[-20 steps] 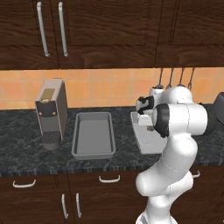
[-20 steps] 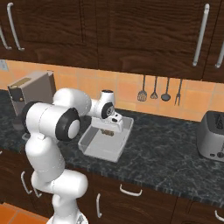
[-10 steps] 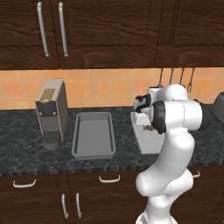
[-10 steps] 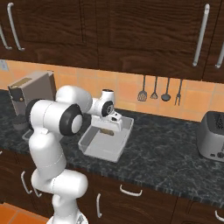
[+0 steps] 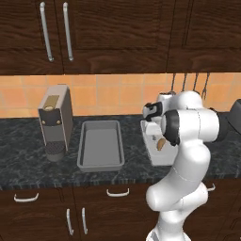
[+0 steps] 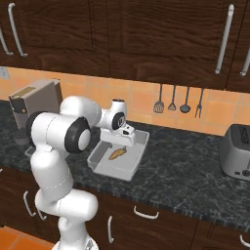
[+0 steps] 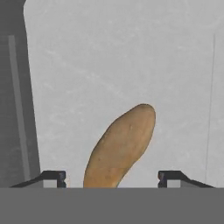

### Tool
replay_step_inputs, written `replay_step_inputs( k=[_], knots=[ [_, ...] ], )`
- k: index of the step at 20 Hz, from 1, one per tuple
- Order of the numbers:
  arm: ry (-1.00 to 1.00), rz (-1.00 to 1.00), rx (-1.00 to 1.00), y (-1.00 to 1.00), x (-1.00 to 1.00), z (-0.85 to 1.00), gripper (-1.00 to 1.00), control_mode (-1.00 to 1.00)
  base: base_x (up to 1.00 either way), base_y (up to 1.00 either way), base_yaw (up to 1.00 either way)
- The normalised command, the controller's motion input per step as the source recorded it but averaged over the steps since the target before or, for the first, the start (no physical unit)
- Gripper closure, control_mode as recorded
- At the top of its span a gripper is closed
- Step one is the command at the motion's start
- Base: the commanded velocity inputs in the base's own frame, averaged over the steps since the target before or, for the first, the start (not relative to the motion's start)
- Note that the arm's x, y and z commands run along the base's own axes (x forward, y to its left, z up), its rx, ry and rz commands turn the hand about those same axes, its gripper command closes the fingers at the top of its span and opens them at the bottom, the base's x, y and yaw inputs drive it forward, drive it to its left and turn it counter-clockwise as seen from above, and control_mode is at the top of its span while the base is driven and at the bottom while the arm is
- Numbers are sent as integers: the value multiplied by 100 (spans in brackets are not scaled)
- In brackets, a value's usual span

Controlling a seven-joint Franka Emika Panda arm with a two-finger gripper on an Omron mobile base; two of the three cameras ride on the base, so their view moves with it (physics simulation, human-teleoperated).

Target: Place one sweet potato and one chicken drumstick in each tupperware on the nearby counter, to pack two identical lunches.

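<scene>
A tan-orange sweet potato [image 7: 121,146] lies on the grey floor of the right tupperware [image 6: 139,140], also seen as the sweet potato [image 6: 116,154] [image 5: 161,143]. My gripper [image 7: 111,178] hovers just above it, open, with a fingertip on each side and a gap to the potato. The gripper [image 6: 125,140] hangs over the back half of that container. The second tupperware [image 5: 84,162] sits to the left with nothing in it. Both stand on the dark speckled counter [image 5: 19,155]. The chicken drumstick is out of view.
A grey coffee machine [image 5: 56,117] stands left of the containers. A toaster [image 6: 237,151] sits at the counter's right end. Kitchen utensils [image 6: 178,103] hang on the tiled wall behind. Dark cabinets hang above the counter.
The jaws have spread apart and let go of the sweet potato, which now rests in the right tupperware. The arm has shifted only slightly.
</scene>
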Motion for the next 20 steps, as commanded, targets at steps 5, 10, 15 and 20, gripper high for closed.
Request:
replay_step_inputs(
  k=[5, 10, 15, 20],
  knots=[
    [-4, 0, -3, 32, -45, 33, -100, -100, 0, 0, 0],
    [-5, 0, 0, 43, -100, 23, -100, -100, 0, 0, 0],
    [0, 0, 0, 29, -100, 31, -100, -100, 0, 0, 0],
    [-9, 0, 0, 1, -100, 69, -100, -100, 0, 0, 0]
  ],
)
